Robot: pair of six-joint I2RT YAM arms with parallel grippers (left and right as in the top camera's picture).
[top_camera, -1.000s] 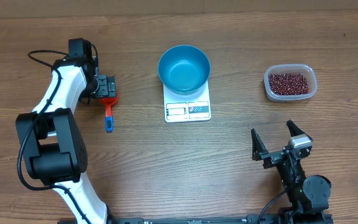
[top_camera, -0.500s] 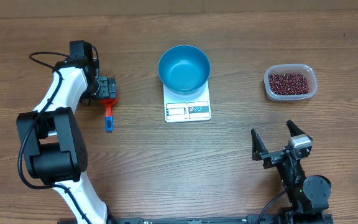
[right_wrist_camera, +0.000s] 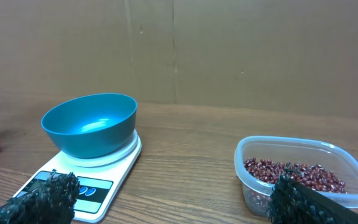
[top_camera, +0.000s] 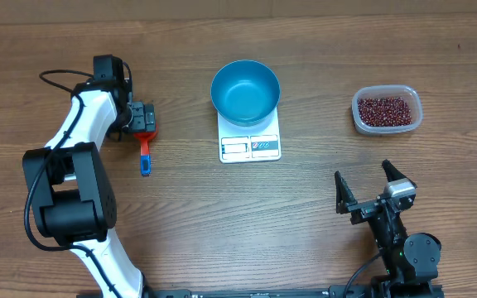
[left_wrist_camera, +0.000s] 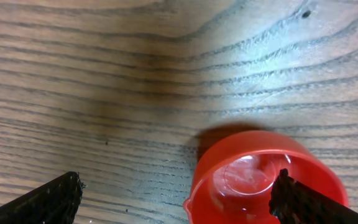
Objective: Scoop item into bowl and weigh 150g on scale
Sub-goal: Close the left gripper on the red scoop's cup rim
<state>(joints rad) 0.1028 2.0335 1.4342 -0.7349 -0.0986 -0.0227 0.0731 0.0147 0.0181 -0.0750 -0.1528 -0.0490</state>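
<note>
Hardly anything had moved in the last second: the left claw (top_camera: 142, 116) hung released over the scoop (top_camera: 145, 147), the right claw (top_camera: 368, 184) waited spread wide, the beans (top_camera: 385, 110) lay in their tub (top_camera: 416, 116), and the bowl (top_camera: 245, 91) sat empty on the scale (top_camera: 251, 147), so scooping had likely not begun.

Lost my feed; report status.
Left gripper open over red plastic scoop; right gripper open. Round blue bowl empty on white scale. Maroon beans in clear tub. Nothing blocking.

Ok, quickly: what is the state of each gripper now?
Left gripper: open, over the red scoop, holding nothing.
Right gripper: open, holding nothing.
</note>
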